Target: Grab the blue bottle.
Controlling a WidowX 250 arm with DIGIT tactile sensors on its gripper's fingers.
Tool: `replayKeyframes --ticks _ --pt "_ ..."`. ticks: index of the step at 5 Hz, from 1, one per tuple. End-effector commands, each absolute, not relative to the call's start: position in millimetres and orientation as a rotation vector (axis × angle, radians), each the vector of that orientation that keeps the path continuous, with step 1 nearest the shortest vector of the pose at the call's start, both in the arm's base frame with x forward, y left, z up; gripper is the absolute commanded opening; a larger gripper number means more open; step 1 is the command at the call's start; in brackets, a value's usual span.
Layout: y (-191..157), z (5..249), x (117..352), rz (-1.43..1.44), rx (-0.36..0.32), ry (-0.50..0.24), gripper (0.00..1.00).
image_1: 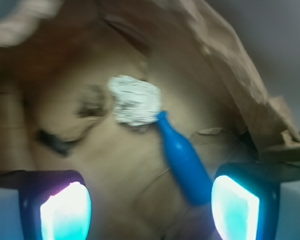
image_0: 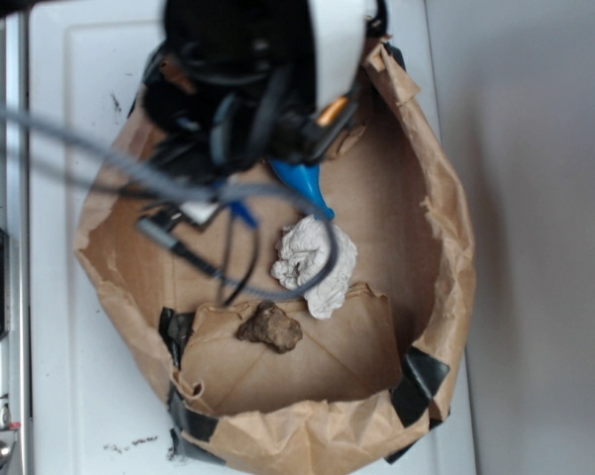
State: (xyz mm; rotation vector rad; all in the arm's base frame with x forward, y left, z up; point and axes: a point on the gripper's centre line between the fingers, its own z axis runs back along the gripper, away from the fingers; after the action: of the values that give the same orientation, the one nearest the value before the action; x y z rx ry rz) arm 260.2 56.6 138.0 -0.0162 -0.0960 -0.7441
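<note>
Right now you have three loose things lying on the floor of one rolled-down brown paper bag [image_0: 446,247], which sits on your white desk [image_0: 59,396]: one blue bottle [image_1: 183,160], one white cloth wad [image_1: 135,100] and one small brown lump [image_0: 270,328]. From the exterior view, the arm and its black cables cover most of the bottle, so you see only its narrow neck poking out from under the arm toward the wad. From the wrist view you can see that the bottle lies on its side, neck up against the cloth wad and seemingly touching it, with the wider body running down toward the right-hand finger. Your gripper [image_1: 150,207] has its jaws spread wide apart and holds nothing; the two fingers [image_1: 65,210] glow cyan at the bottom corners of the wrist view. The bottle's wide end appears just inside the right finger in that view, though you cannot tell whether they touch. The brown lump lies apart from the bottle, on the far side of the wad, near a folded flap of paper. You can count at least three patches of black tape [image_0: 421,381] along the bag's rim.
</note>
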Motion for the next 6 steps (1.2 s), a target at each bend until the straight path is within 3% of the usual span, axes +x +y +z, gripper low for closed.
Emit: replayKeyframes --ticks 1,2,4,6 --pt "54.5 148.0 262.3 -0.73 0.015 -0.136 1.0" --pt "54.5 148.0 262.3 -0.73 0.015 -0.136 1.0" --pt "64.4 108.5 294.6 -0.693 0.167 -0.08 1.0" --pt "89.7 63.5 332.3 -0.676 0.144 0.012 1.0"
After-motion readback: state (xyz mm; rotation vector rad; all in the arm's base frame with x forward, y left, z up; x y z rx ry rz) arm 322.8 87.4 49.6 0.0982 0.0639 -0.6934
